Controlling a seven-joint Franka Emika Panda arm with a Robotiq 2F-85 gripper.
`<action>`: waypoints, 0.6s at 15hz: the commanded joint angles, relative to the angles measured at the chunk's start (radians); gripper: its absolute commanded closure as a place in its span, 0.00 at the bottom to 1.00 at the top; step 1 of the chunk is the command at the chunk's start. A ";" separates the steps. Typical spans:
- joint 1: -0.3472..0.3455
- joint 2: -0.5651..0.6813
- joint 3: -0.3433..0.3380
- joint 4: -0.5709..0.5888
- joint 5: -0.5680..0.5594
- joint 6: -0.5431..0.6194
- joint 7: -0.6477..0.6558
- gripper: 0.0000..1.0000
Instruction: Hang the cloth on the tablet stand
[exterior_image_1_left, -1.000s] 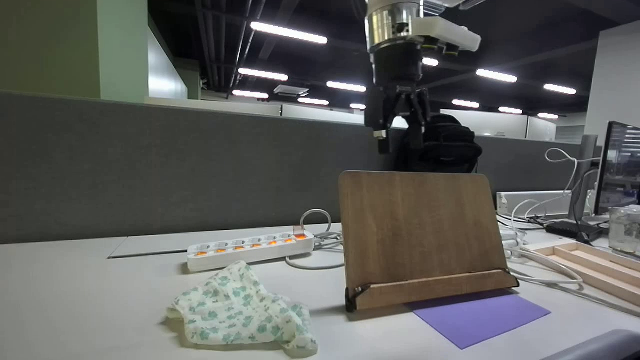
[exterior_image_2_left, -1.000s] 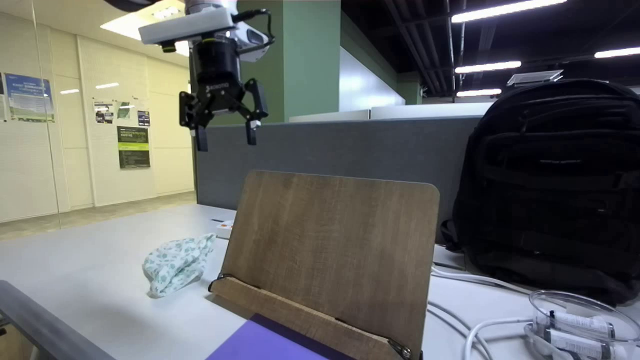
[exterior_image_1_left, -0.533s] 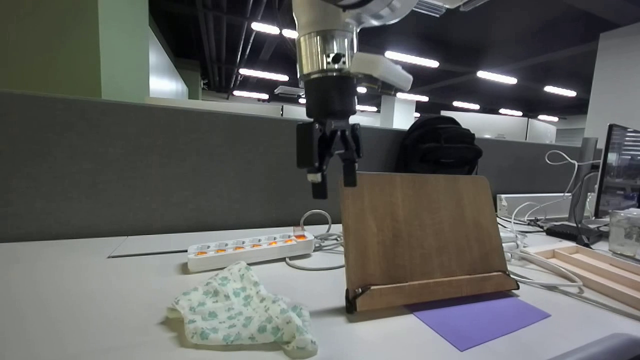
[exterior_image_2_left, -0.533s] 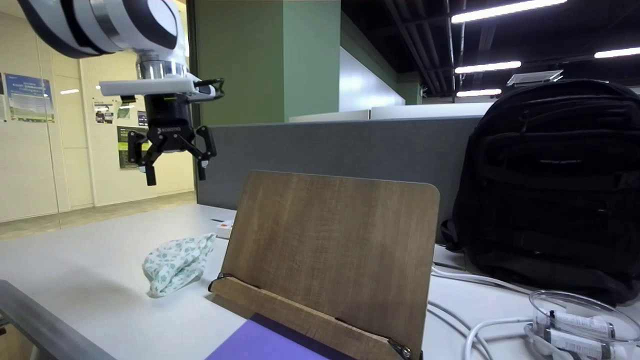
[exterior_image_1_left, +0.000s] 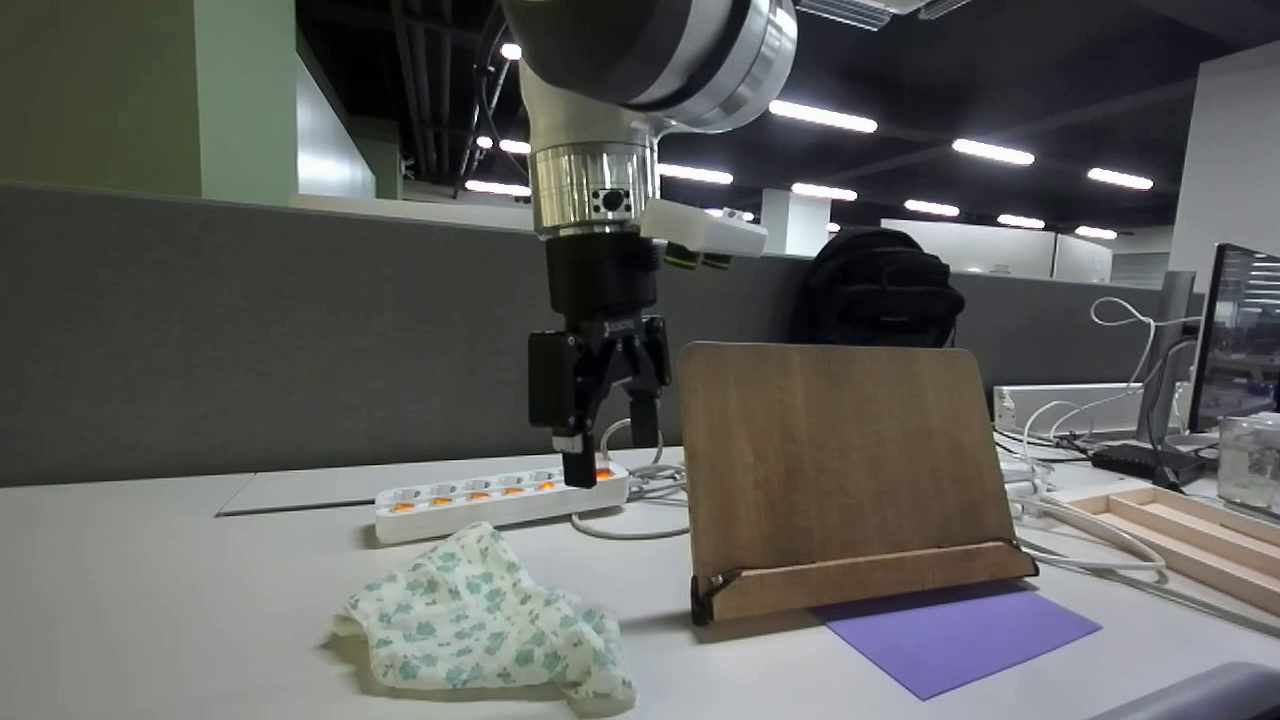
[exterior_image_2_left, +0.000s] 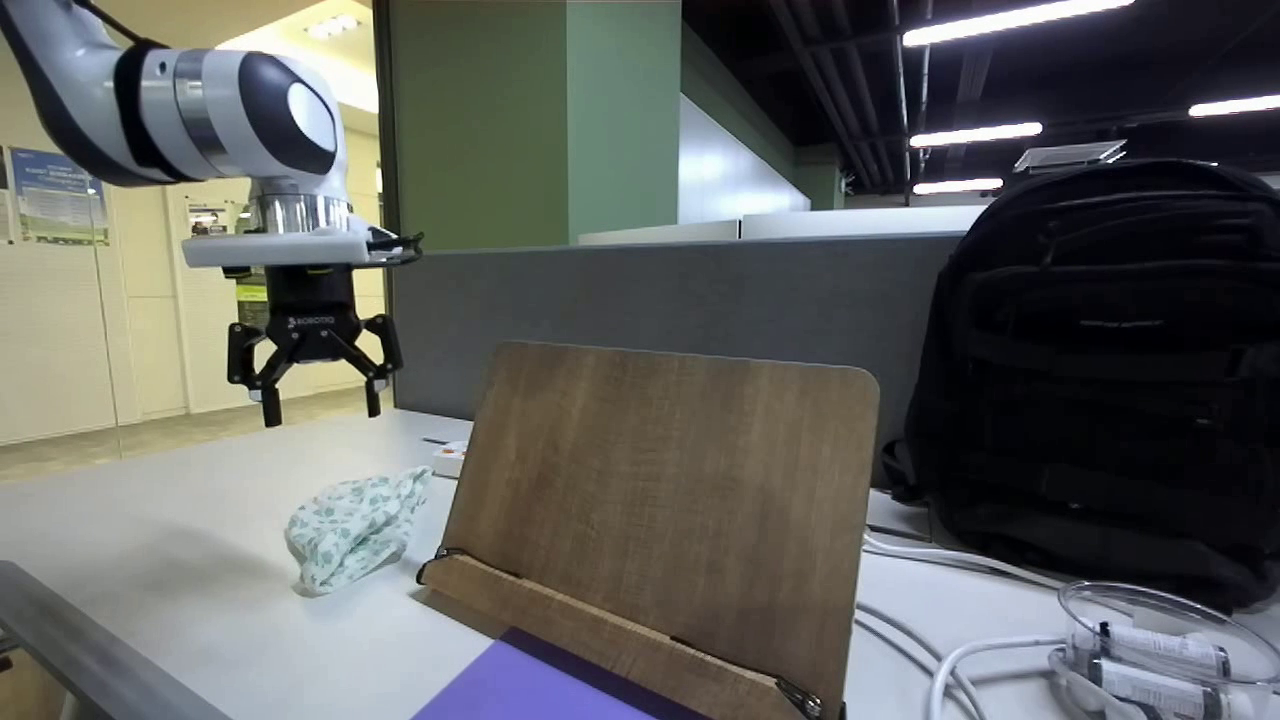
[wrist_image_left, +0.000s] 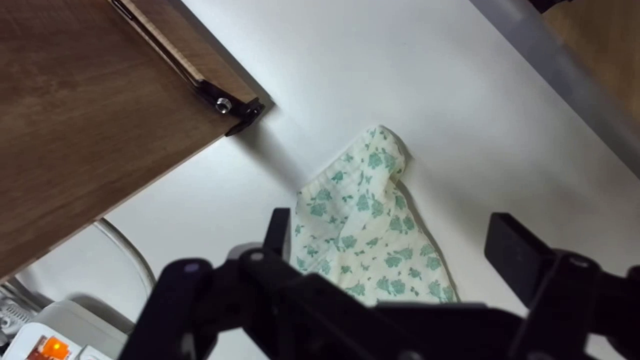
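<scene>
The cloth, cream with green flower prints, lies crumpled on the white table in both exterior views (exterior_image_1_left: 485, 620) (exterior_image_2_left: 350, 530). The tablet stand, a brown wooden board leaning back with a ledge at its bottom front, stands beside the cloth in both exterior views (exterior_image_1_left: 845, 460) (exterior_image_2_left: 660, 510); nothing hangs on it. My gripper (exterior_image_1_left: 612, 448) (exterior_image_2_left: 322, 407) is open and empty, pointing down, above table height and apart from the cloth. In the wrist view, the cloth (wrist_image_left: 370, 225) shows below and between the open fingers (wrist_image_left: 392, 237), partly hidden by the gripper. The stand's corner (wrist_image_left: 90, 110) is at upper left.
A white power strip (exterior_image_1_left: 500, 505) with a cable lies behind the cloth, close to the stand. A flat purple sheet (exterior_image_1_left: 960, 640) lies at the stand's front. A black backpack (exterior_image_2_left: 1110, 400) and a clear container (exterior_image_2_left: 1165, 640) are beyond the stand. A grey partition (exterior_image_1_left: 300, 340) backs the table.
My gripper has moved down and away from above the stand, toward the cloth's side. It stays open. The cloth and the stand have not moved.
</scene>
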 joint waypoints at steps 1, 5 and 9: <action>-0.003 0.004 0.000 -0.013 -0.034 0.005 0.000 0.00; 0.007 0.091 0.007 -0.006 -0.082 0.027 0.002 0.00; 0.025 0.197 0.002 0.014 -0.157 0.090 0.025 0.00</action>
